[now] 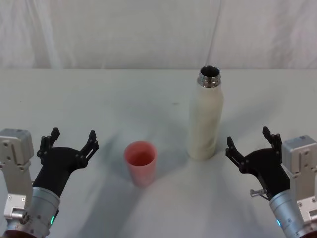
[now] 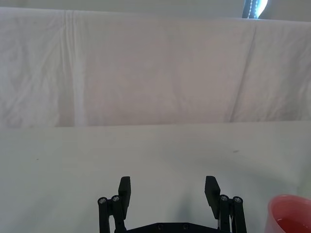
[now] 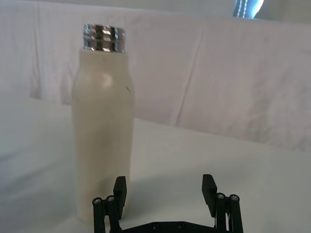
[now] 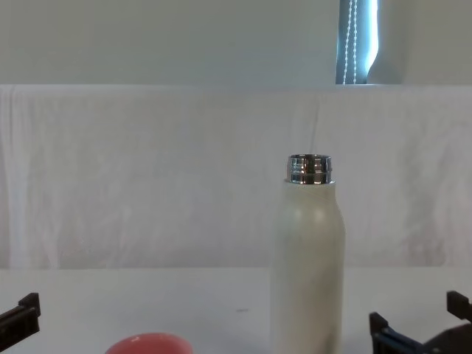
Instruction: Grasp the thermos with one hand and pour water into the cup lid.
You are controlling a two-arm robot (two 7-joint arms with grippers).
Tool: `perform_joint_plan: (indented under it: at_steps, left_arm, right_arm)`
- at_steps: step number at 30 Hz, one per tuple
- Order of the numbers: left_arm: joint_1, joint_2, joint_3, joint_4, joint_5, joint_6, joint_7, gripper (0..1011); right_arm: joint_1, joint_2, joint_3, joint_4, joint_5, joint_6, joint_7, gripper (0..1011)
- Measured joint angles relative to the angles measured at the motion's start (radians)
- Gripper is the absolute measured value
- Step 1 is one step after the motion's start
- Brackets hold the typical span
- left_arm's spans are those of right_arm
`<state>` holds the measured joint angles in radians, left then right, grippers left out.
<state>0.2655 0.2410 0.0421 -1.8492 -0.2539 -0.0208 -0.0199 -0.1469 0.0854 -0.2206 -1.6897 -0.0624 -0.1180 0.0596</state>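
The thermos (image 1: 206,116), a tall cream-white bottle with an open steel neck, stands upright on the table right of centre; it also rises in the chest view (image 4: 308,258) and the right wrist view (image 3: 103,126). The salmon-pink cup lid (image 1: 140,162) stands mouth-up to its left and nearer me, its rim showing in the chest view (image 4: 148,344) and the left wrist view (image 2: 290,213). My right gripper (image 1: 250,144) is open, just right of the thermos and apart from it. My left gripper (image 1: 70,141) is open, left of the cup lid, holding nothing.
A white cloth covers the table (image 1: 99,99) and hangs as a backdrop (image 1: 148,29) behind it. Bare tabletop lies behind the cup lid.
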Motion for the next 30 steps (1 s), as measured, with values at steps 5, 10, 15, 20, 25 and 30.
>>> perform_joint_plan:
  at_steps: [5, 10, 15, 20, 25, 30]
  left_arm:
    - [0.0, 0.0, 0.0, 0.0, 0.0, 0.0, 0.0, 1001]
    - [0.0, 0.0, 0.0, 0.0, 0.0, 0.0, 0.0, 1001]
    - [0.0, 0.0, 0.0, 0.0, 0.0, 0.0, 0.0, 1001]
    - [0.0, 0.0, 0.0, 0.0, 0.0, 0.0, 0.0, 1001]
    - [0.0, 0.0, 0.0, 0.0, 0.0, 0.0, 0.0, 1001]
    - [0.0, 0.0, 0.0, 0.0, 0.0, 0.0, 0.0, 1001]
  right_arm:
    - [-0.011, -0.008, 0.017, 0.012, -0.003, -0.007, -0.001, 1002]
    - [-0.012, -0.012, 0.025, 0.023, -0.007, -0.008, -0.001, 1002]
    - [-0.01, -0.019, 0.031, 0.029, -0.011, -0.009, 0.001, 1001]
    - [-0.008, -0.024, 0.035, 0.03, -0.016, -0.012, -0.004, 1002]
    - [-0.008, -0.023, 0.034, 0.03, -0.015, -0.012, -0.004, 1002]
    - [-0.008, -0.022, 0.034, 0.03, -0.015, -0.011, -0.004, 1002]
